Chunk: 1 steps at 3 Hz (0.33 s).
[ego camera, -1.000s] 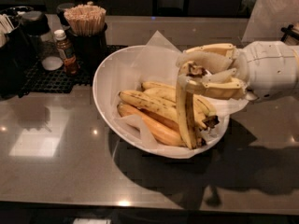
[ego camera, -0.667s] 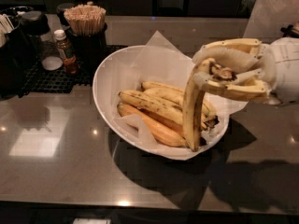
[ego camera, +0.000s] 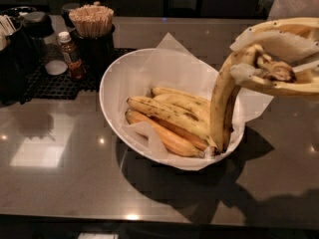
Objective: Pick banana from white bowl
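Note:
My gripper (ego camera: 264, 66) is at the upper right, above the right rim of the white bowl (ego camera: 117, 78), and is shut on the stem end of the banana (ego camera: 220, 108). The banana hangs almost straight down from the fingers (ego camera: 279, 86), its dark tip low at the bowl's right edge, close to the other bananas. The bowl is large, shallow and lined with crinkled white paper (ego camera: 169, 59). Several more yellow to orange, brown-speckled bananas (ego camera: 169, 116) lie across its bottom.
The bowl stands on a dark glossy counter (ego camera: 75, 168). At the back left are a cup of wooden stir sticks (ego camera: 92, 24), a small sauce bottle (ego camera: 70, 54) and black containers (ego camera: 22, 44) on a black mat.
My gripper has moved up and to the right with the banana. The banana has lifted from among the others and now hangs nearly vertical.

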{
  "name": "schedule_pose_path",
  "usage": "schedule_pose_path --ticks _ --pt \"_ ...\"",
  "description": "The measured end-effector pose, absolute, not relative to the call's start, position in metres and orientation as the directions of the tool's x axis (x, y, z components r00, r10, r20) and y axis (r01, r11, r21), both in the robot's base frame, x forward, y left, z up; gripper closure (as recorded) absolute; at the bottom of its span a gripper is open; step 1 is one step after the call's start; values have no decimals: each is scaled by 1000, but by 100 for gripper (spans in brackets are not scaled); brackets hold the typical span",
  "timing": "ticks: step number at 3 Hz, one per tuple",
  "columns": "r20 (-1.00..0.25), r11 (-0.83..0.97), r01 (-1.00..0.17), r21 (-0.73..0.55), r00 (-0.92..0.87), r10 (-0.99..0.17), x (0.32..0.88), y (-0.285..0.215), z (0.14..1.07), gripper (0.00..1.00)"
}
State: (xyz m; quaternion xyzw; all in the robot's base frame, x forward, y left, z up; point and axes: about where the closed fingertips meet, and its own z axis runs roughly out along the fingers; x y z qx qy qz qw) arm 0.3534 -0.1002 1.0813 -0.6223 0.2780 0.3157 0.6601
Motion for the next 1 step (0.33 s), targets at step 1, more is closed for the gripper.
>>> schedule_pose_path --ticks 1 --pt "-757 25 -760 -650 649 71 353 -100 1082 100"
